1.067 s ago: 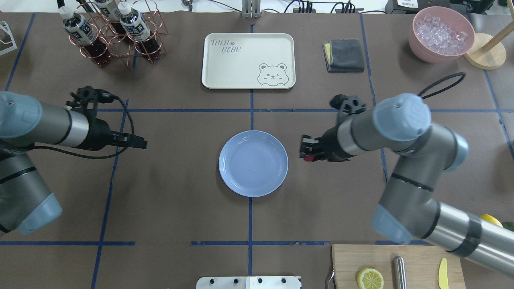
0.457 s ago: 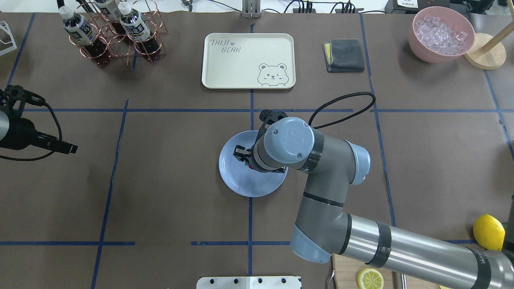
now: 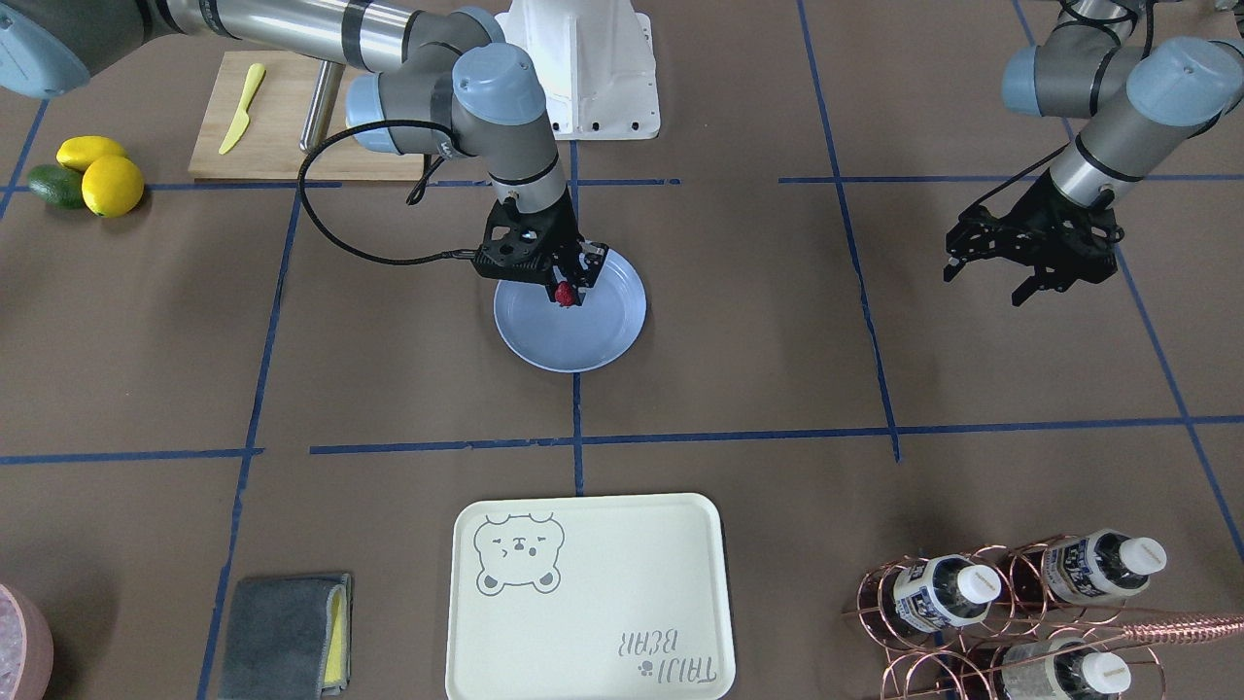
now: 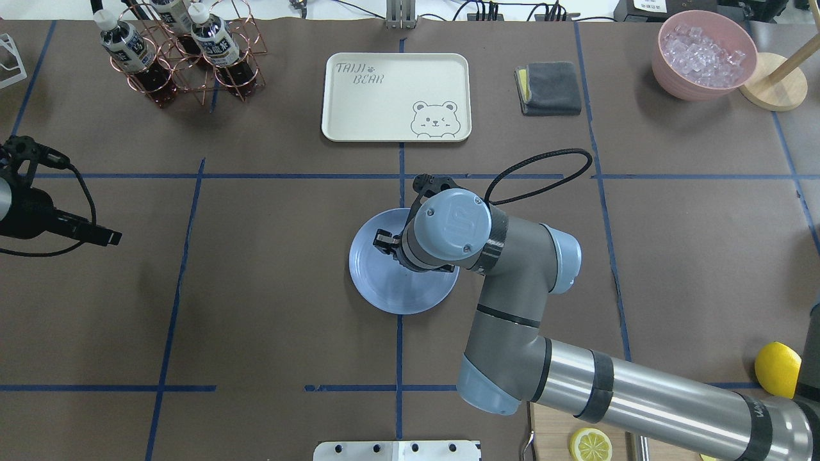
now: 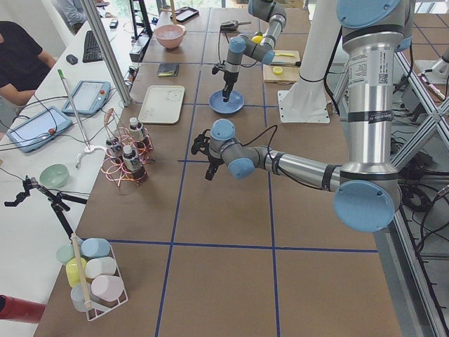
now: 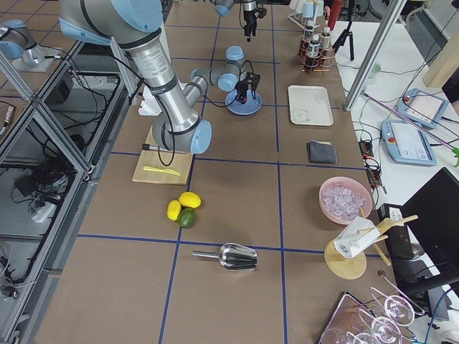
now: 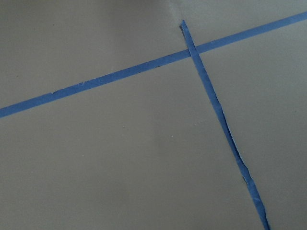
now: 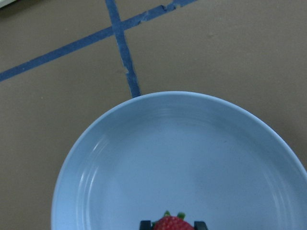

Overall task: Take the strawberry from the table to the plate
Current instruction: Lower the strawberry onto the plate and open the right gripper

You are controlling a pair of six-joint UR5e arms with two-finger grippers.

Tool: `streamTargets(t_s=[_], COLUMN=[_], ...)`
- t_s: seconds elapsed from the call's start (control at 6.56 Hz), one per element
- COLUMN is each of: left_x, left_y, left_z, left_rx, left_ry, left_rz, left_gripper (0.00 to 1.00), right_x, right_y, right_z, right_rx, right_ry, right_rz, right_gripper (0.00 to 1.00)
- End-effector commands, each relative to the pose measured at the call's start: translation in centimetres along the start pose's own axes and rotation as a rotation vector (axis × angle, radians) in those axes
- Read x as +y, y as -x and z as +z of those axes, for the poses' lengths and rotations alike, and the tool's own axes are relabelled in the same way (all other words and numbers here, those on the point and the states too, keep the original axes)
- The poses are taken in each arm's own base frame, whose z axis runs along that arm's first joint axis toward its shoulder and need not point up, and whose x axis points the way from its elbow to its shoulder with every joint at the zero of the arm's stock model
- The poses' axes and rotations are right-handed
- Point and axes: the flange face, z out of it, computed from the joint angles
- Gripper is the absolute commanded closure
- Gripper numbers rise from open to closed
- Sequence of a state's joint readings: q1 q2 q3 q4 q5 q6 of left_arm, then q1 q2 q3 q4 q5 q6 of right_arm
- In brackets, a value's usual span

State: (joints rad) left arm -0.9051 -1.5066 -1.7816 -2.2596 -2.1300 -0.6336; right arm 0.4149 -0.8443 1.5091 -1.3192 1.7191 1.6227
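The small red strawberry point(image 3: 564, 293) hangs between the fingers of my right gripper point(image 3: 565, 296), which is shut on it just above the light-blue plate point(image 3: 573, 342). In the right wrist view the strawberry point(image 8: 169, 224) shows at the bottom edge between the two fingertips, with the plate point(image 8: 168, 158) filling the view below it. From overhead the right wrist hides the berry over the plate point(image 4: 384, 288). My left gripper point(image 3: 986, 284) hovers open and holding nothing over the brown table point(image 3: 729, 369), far to the robot's left of the plate.
A cream bear tray point(image 3: 593, 593) lies beyond the plate. A bottle rack point(image 3: 1011, 603), a grey cloth point(image 3: 282, 632) and a pink bowl of ice point(image 4: 705, 54) line the far side. Near the robot are a cutting board point(image 3: 282, 136), lemons point(image 3: 112, 185) and an avocado point(image 3: 49, 185).
My right gripper has carried the strawberry from the right of the plate to over the plate, then barely moved. The left arm has pulled back toward the left edge.
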Motion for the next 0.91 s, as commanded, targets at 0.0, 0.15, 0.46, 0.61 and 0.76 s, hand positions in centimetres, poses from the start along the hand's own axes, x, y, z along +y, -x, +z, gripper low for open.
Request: streamTargets(t_s=[0.0,0.15,0.46,0.61,0.76], left_x=[0.0,0.0,0.1,0.1,0.1], left_y=[0.0,0.0,0.1,0.2,0.2], left_z=[0.0,0.0,0.0,0.0,-0.1], left_rx=[-0.001,-0.002,-0.006,-0.006,-0.005], left_ry=[0.0,-0.001,-0.002,-0.001,-0.002], left_rz=[0.0,0.0,-0.001,-0.002,-0.001], left_gripper=[0.01,0.01,0.01,0.01,0.01], right_x=[0.5,0.6,0.6,0.4,-0.4], right_y=[-0.2,0.0,0.1,0.5,0.4], right_z=[1.0,0.8,0.9,0.3,-1.4], right_rx=[0.021,0.019,0.046,0.035,0.011], right_ry=[0.006,0.009,0.006,0.004,0.008], right_rz=[-0.003,-0.003,-0.001,0.001,0.007], right_gripper=[1.0,1.0,0.0,0.0,0.0])
